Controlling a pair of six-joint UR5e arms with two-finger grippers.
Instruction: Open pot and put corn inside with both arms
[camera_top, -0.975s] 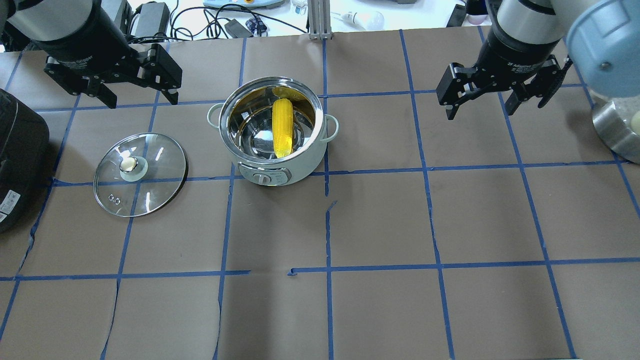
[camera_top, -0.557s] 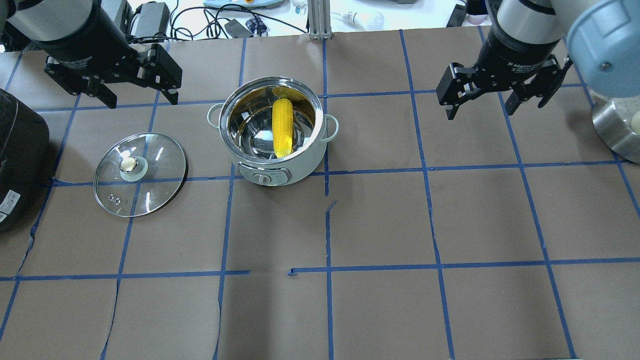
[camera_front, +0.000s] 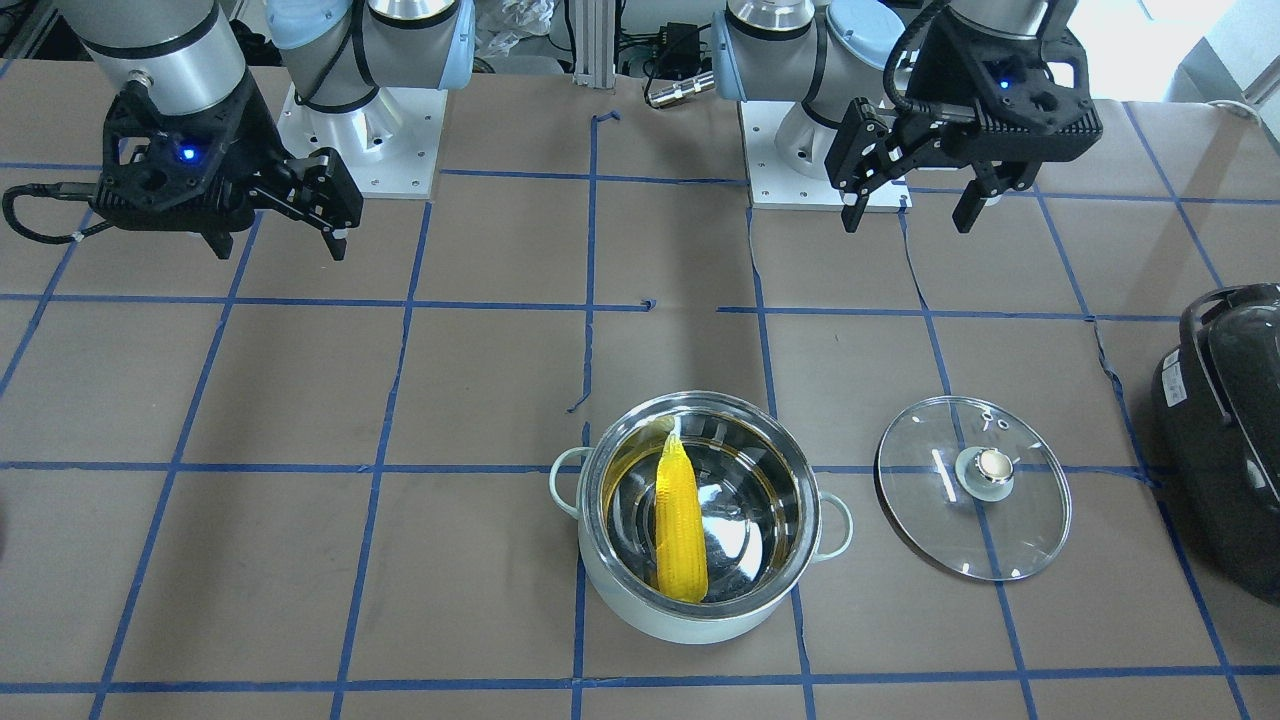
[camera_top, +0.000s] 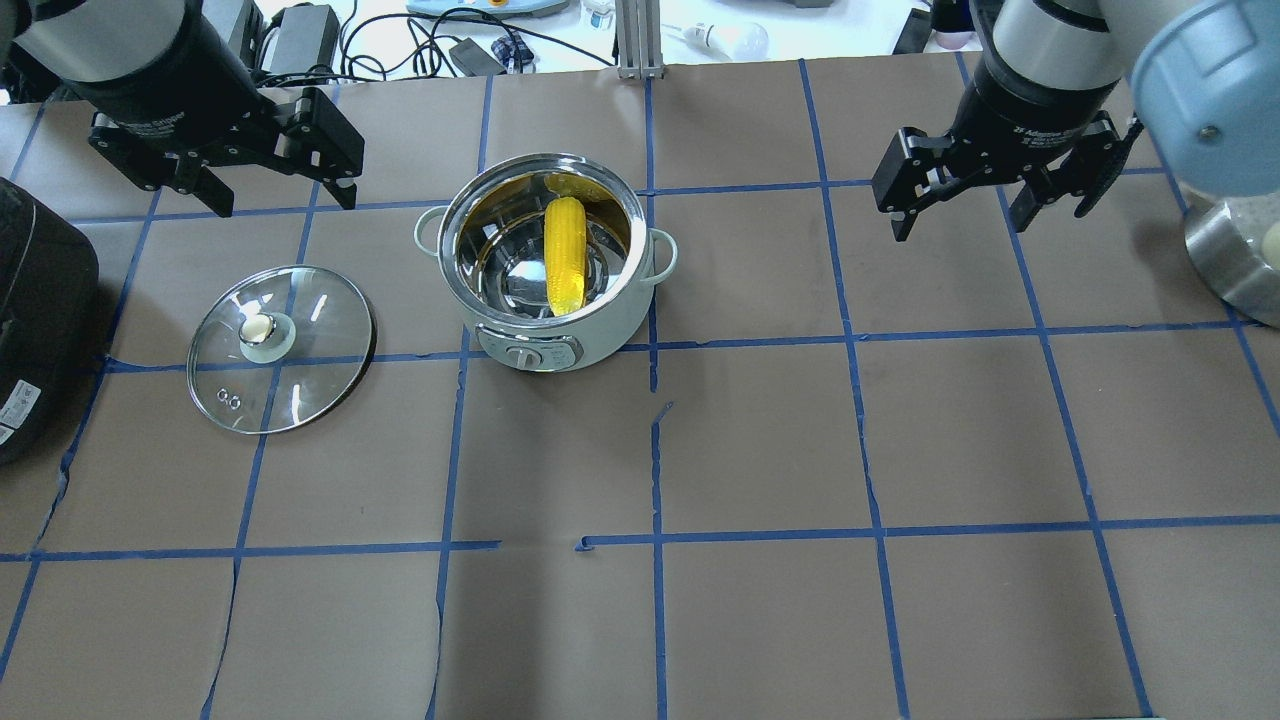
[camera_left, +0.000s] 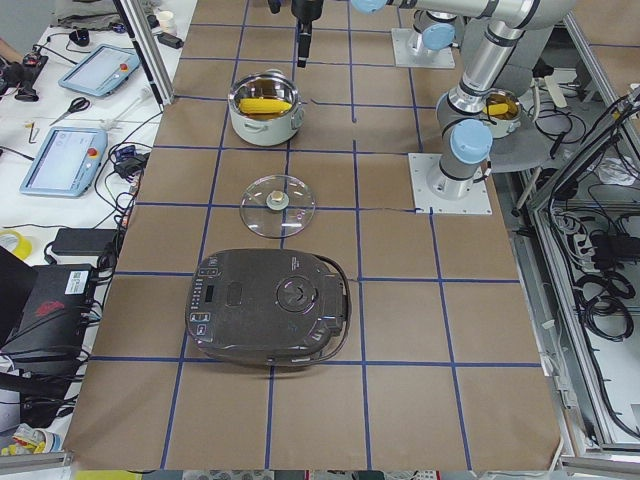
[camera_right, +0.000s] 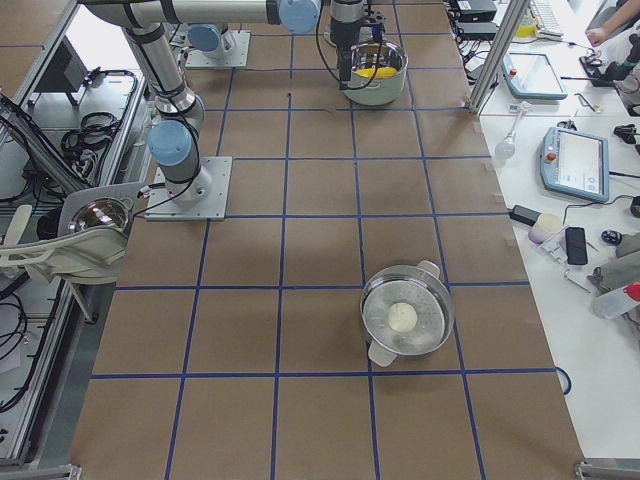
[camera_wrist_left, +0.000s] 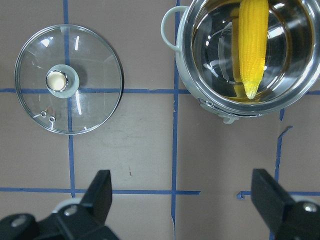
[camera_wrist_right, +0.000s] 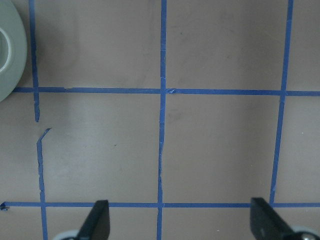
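"2f adaptive" reads on the right hand casing.

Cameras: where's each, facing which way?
Front-facing: across table, facing robot; left gripper, right gripper.
Overhead: behind robot, looking down; both grippers.
Exterior left: table end; left arm far.
Exterior right: opposite end; right arm far.
Left wrist: down on pot, lid; own jaws.
Right wrist: down on table; own jaws.
Front, overhead share corn in pot.

One round pale mint-green pot, one long yellow corn cob, one round glass lid, one large black appliance, two black grippers: left gripper, right gripper.
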